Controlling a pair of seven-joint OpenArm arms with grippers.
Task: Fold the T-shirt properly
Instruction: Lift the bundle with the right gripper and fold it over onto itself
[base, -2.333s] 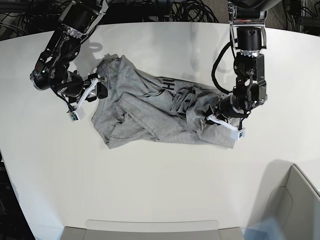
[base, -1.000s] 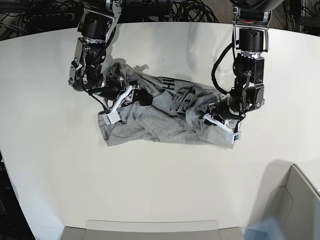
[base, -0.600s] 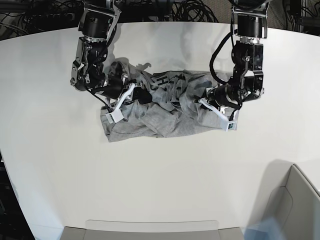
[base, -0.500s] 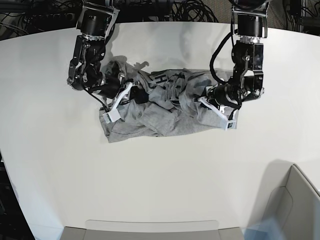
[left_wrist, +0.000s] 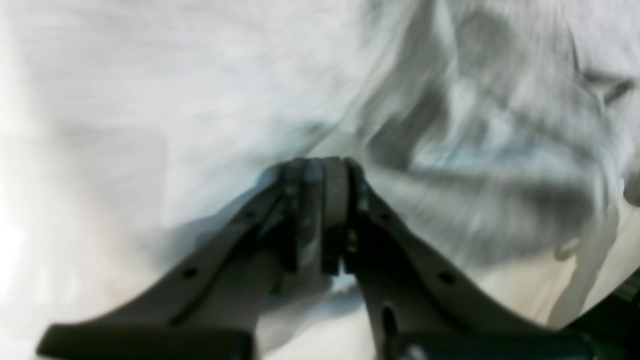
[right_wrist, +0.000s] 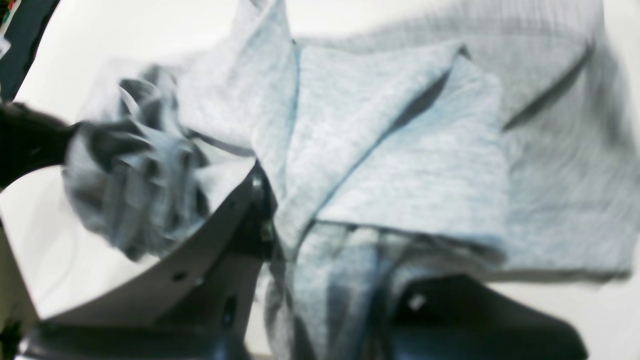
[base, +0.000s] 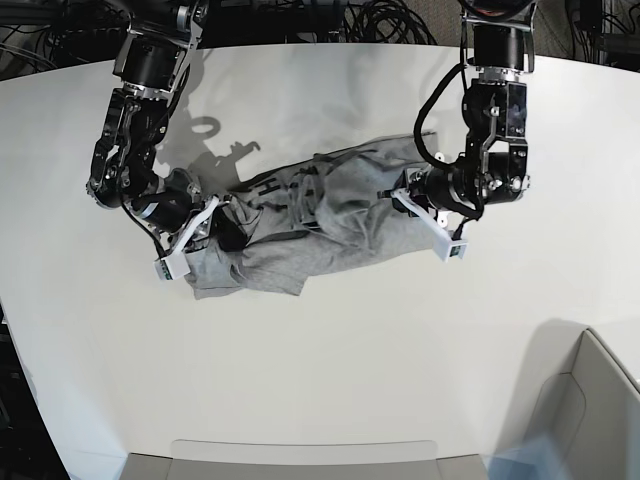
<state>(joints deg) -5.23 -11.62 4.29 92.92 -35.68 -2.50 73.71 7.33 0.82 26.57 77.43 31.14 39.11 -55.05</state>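
The T-shirt (base: 320, 215) is a soft heather-grey knit, bunched into a long rumpled band that lies across the middle of the white table (base: 330, 370), nearer the far edge than the near one, with a few black block letters showing on the folds toward its far side. Its cloth is heaped in loose ridges and deep shadowed creases rather than flat panels; in the right wrist view the T-shirt (right_wrist: 390, 165) shows overlapping flaps with straight hemmed edges and a fine ribbed weave, though the picture is blurred. The left gripper (base: 425, 215) sits at the end of the band toward the table's right edge, and in the left wrist view the left gripper (left_wrist: 320, 215) has its dark jaws pressed together with a pinch of the grey T-shirt (left_wrist: 450, 125) between the tips. The right gripper (base: 205, 225) is at the opposite end, toward the left edge; in its own view the right gripper (right_wrist: 320, 280) has cloth draped between its two dark fingers, clenched on a fold as far as the blur allows. The tabletop is smooth, matte and bare around the garment, with wide open surface toward the near edge and both side edges. A pale grey bin (base: 585, 420) with slanted walls stands at the near right corner; its contents cannot be made out.
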